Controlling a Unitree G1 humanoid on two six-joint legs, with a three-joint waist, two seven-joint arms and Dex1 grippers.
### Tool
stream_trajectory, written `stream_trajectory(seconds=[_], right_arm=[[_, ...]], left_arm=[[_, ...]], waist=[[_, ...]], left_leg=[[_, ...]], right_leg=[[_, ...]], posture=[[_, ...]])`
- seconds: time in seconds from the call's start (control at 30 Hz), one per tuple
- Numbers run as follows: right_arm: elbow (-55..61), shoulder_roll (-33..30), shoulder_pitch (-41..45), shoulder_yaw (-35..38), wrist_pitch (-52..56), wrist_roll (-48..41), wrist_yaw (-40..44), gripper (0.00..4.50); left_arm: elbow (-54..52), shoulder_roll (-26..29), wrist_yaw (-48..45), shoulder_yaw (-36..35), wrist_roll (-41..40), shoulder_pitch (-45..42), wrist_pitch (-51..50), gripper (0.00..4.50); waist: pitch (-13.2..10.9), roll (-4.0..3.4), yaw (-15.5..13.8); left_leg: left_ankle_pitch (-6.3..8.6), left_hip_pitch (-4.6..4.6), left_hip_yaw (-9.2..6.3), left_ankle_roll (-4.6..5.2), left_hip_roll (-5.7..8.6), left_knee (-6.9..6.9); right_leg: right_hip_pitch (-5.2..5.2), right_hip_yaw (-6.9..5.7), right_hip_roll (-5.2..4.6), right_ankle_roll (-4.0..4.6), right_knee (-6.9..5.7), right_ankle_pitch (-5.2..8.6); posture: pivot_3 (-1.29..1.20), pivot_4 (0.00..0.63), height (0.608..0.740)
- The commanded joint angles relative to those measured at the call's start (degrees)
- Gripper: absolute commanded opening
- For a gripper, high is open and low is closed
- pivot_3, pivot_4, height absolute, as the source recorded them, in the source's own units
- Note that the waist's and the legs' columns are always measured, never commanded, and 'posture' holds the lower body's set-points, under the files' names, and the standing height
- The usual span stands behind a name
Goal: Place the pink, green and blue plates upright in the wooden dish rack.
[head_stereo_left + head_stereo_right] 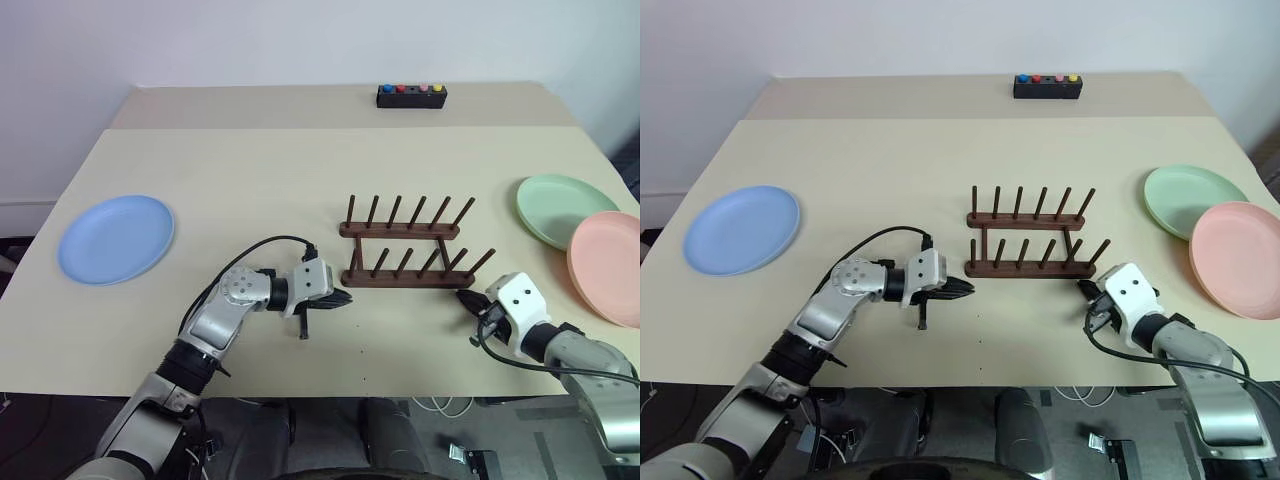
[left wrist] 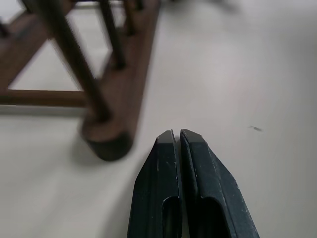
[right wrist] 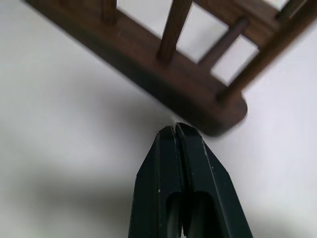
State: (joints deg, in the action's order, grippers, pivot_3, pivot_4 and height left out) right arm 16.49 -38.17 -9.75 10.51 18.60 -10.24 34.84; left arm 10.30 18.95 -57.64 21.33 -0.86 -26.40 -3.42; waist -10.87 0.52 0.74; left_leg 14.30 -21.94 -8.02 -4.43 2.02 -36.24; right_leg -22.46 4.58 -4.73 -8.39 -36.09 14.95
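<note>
While both sets of black fingers are pressed together on nothing, we are keeping the left gripper just off the left end of the wooden dish rack, and the right gripper just off its right end — so the rack is sitting between our two tools near the middle of the table. In the left wrist view the closed fingers are pointing at the rounded end of the nearer base rail without touching it, and the right wrist view is showing the same at the other end, where the fingertips are stopping just short of the rail's end.

The rack is standing empty, its two rows of pegs leaning slightly. Moving outward, the blue plate is lying flat well to the left of our left gripper, near the table's left edge. On the far right, the green plate is lying flat too, and the pink plate is resting beside it, nearer to us, its rim overlapping the green one — both are well apart from the rack. At the far edge of the table a small black box with coloured buttons is sitting.
</note>
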Motion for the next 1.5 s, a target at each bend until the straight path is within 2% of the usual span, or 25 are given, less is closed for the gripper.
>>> stream_trajectory(seconds=[0.03, 0.37, 0.8, 1.13, 1.23, 1.33, 1.43, 1.5], right_arm=[[-1.2, 0.47, 1.53, -0.35, -1.47, 1.01, -0.67, 0.0], [-7.98, 0.73, 7.72, -2.94, -5.56, 4.12, -1.21, 0.0], [-16.04, 1.43, 13.7, -3.66, -10.33, 6.17, -2.0, 0.0], [-16.51, 2.2, 13.31, -3.48, -11.69, 6.64, -3.09, 0.0], [-12.67, 0.93, 10.4, -2.5, -10.98, 5.92, -1.65, 0.0], [-6.31, -1.08, 5.84, 1.81, -7.08, 2.22, 0.83, 0.0], [-0.67, -2.77, 1.65, 7.84, -3.01, -0.5, 1.37, 0.83], [2.81, -3.67, -1.1, 11.48, -1.3, -1.3, 1.49, 1.81]], left_arm=[[2.68, -0.82, 3.87, -0.79, 1.8, -1.31, 1.35, 0.16], [11.9, -3.08, 10.8, -1.8, 3.4, -5.53, 5.2, 0.16], [16.89, -4.35, 12.3, -2.25, 3.61, -8.02, 8.27, 0.16], [15.71, -4.15, 11.91, -2.11, 3.7, -7.02, 8.27, 0.16], [13.36, -3.6, 10.62, -1.84, 3.21, -5.88, 7.36, 0.16], [7.5, -2.04, 7.06, -1.79, 0.87, -3.23, 5.75, 0.16], [-1.13, -0.42, 1.59, -1.58, -4.08, 0.24, 2.64, 0.11], [-5.67, 0.31, -0.89, -1.25, -6.38, 2.06, 0.36, 0.11]], waist=[[0.0, 0.0, 0.01], [0.0, 0.01, 0.04], [0.0, 0.0, 0.17], [0.0, 0.0, 0.23], [0.0, 0.0, 0.2], [0.01, -0.01, 0.19], [-0.01, -0.04, 0.25], [-0.02, -0.05, 0.12]], left_leg=[[0.0, 0.0, 0.0, 0.0, 0.0, 0.01], [0.0, 0.19, 0.0, 0.0, 0.0, 0.02], [0.0, 0.23, 0.01, 0.0, 0.0, 0.04], [0.0, 0.23, 0.01, 0.0, 0.0, 0.05], [0.0, 0.23, 0.01, 0.0, 0.0, 0.08], [0.01, 0.22, 0.0, 0.01, 0.0, 0.17], [0.03, 0.09, 0.01, 0.04, 0.0, 0.18], [0.03, 0.03, 0.01, 0.04, 0.0, 0.15]], right_leg=[[0.0, 0.0, 0.0, 0.0, 0.0, 0.0], [0.15, 0.0, 0.0, -0.01, -0.01, -0.01], [0.15, 0.0, 0.01, -0.01, -0.02, -0.01], [0.15, 0.01, 0.01, -0.01, -0.02, -0.01], [0.14, 0.01, 0.01, -0.01, -0.02, -0.01], [0.11, 0.01, 0.01, -0.01, -0.01, 0.0], [0.0, 0.02, -0.01, -0.01, 0.01, 0.0], [-0.04, 0.02, -0.01, 0.0, 0.0, 0.0]], posture=[[0.0, 0.15, 0.74], [0.0, 0.15, 0.74], [0.0, 0.15, 0.74], [0.0, 0.15, 0.74], [0.0, 0.15, 0.74], [0.0, 0.15, 0.74], [0.0, 0.15, 0.74], [0.0, 0.15, 0.74]])
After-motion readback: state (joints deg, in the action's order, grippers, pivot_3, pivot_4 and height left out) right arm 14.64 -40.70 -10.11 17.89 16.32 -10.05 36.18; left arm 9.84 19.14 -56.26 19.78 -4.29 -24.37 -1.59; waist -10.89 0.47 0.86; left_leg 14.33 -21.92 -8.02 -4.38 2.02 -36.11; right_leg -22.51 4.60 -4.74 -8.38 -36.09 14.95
